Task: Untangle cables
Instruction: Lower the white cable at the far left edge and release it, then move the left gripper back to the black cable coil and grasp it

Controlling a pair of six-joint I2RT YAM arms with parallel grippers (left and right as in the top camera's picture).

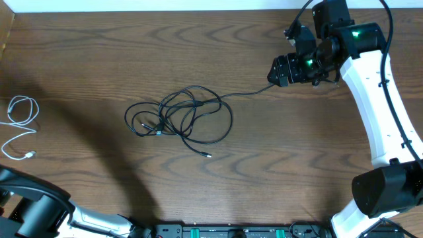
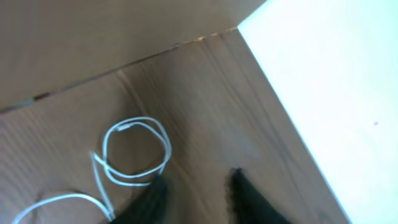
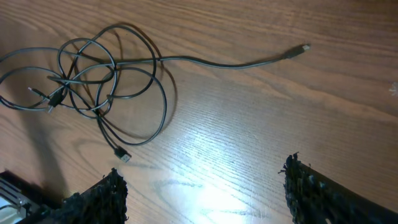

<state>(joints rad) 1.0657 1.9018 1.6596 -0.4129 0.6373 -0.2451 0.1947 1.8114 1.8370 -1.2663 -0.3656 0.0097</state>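
Several black cables (image 1: pixel 178 119) lie tangled in a bunch of loops at the table's middle. One strand runs right from the bunch, and its plug end (image 1: pixel 268 87) lies just by my right gripper (image 1: pixel 281 71). In the right wrist view the tangle (image 3: pixel 93 74) is at the upper left and the strand's plug (image 3: pixel 303 47) lies ahead of the gripper (image 3: pixel 202 186), which is wide open and empty. The white cable (image 1: pixel 20 122) lies apart at the far left. In the left wrist view its loop (image 2: pixel 134 152) lies just beside my open left gripper (image 2: pixel 198 190).
A light wall (image 2: pixel 311 81) borders the table's left side, close to the white cable. The right arm's white links (image 1: pixel 377 106) reach over the table's right side. The left arm's base (image 1: pixel 33 205) is at the front left corner.
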